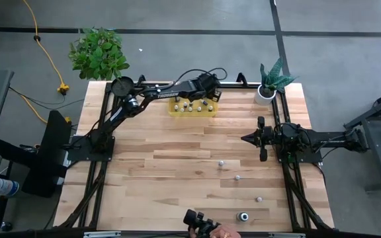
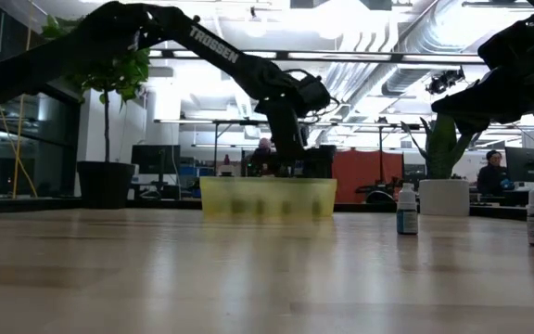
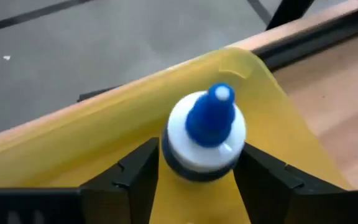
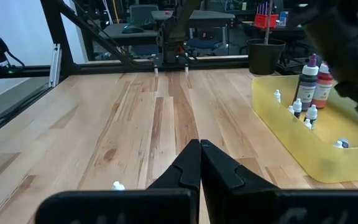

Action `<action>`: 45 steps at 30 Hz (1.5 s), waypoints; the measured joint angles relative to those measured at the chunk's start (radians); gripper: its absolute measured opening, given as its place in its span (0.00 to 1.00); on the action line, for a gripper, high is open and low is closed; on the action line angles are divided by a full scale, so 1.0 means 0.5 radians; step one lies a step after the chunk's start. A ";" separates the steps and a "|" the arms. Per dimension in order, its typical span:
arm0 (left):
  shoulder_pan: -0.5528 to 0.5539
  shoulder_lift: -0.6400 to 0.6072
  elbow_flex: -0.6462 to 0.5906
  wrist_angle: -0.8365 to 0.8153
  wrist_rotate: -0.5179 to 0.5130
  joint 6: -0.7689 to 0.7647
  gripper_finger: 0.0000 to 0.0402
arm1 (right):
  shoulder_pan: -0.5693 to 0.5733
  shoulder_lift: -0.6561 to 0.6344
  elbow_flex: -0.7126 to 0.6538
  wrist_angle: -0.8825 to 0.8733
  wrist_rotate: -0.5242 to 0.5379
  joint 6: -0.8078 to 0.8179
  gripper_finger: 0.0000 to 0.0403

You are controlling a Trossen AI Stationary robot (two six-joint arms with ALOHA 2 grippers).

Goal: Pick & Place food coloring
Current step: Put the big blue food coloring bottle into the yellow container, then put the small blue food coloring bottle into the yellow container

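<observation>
At the frame's top center, the left tool (image 3: 194, 177) stands spread around a white bottle with a blue cap (image 3: 205, 132) over the yellow bin (image 1: 192, 107). The right tool (image 4: 200, 163), pressed together, waits at right. Tiny pale bottles (image 1: 221, 162) dot the tabletop (image 1: 164, 165).

Food coloring bottles (image 1: 192, 105) stand in the bin; four (image 1: 238, 177) dot the table.
</observation>
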 joint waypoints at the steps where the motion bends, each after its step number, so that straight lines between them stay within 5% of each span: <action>1: 0.000 0.000 0.015 -0.011 0.002 0.001 0.48 | -0.001 0.000 0.001 0.001 -0.001 0.000 0.00; 12: 0.004 -0.052 0.221 -0.225 -0.028 0.182 0.51 | 0.000 0.000 0.000 0.001 0.000 0.000 0.00; 34: -0.215 -0.547 0.208 -0.489 -0.408 0.453 0.51 | -0.001 -0.001 0.000 0.000 -0.001 0.000 0.00; 38: -0.289 -0.759 -0.106 -0.378 -0.412 0.529 0.51 | -0.001 -0.001 0.001 0.000 -0.001 -0.001 0.00; 45: -0.448 -1.332 -1.120 0.147 -0.140 0.727 0.51 | -0.001 0.000 0.001 0.001 0.000 0.000 0.00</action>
